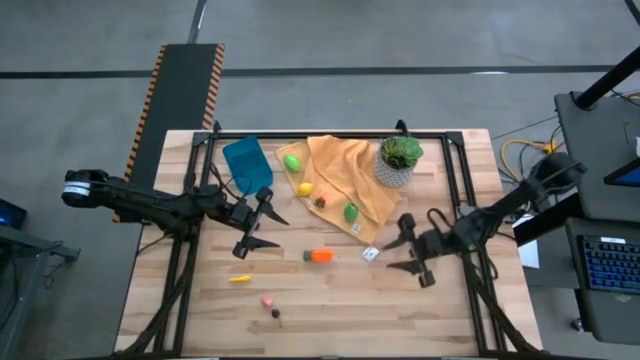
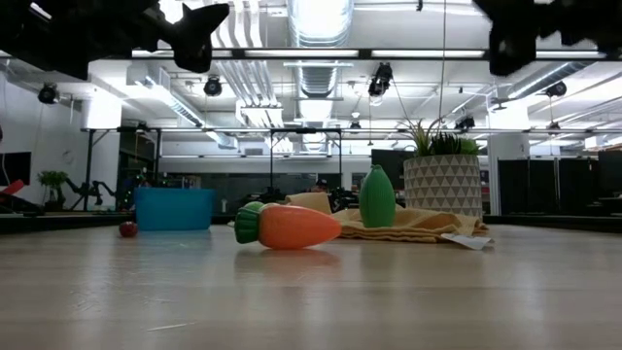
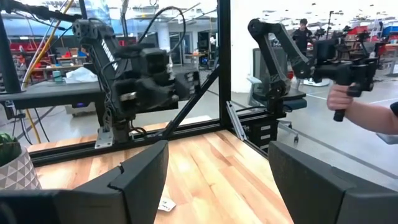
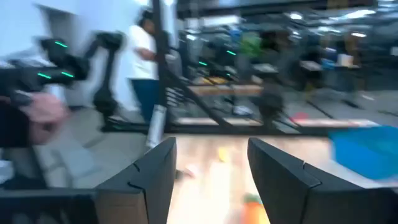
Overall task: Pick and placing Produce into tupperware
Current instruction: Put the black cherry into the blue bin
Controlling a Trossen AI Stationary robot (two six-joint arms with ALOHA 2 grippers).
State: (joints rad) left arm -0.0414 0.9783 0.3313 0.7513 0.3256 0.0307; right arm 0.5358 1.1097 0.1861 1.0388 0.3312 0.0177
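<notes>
High view: the left gripper (image 1: pixel 256 228) hangs wide and empty near the blue tupperware (image 1: pixel 247 163). The right gripper (image 1: pixel 409 253) is also parted, holding nothing. An orange carrot (image 1: pixel 320 255) lies on the counter (image 1: pixel 330 310) between them; other produce sits on the orange cloth (image 1: pixel 345 175).

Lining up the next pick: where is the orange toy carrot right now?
In the high view, the orange toy carrot lies on bare wood near the table's middle, between both hands, just in front of the orange-yellow cloth.
</notes>
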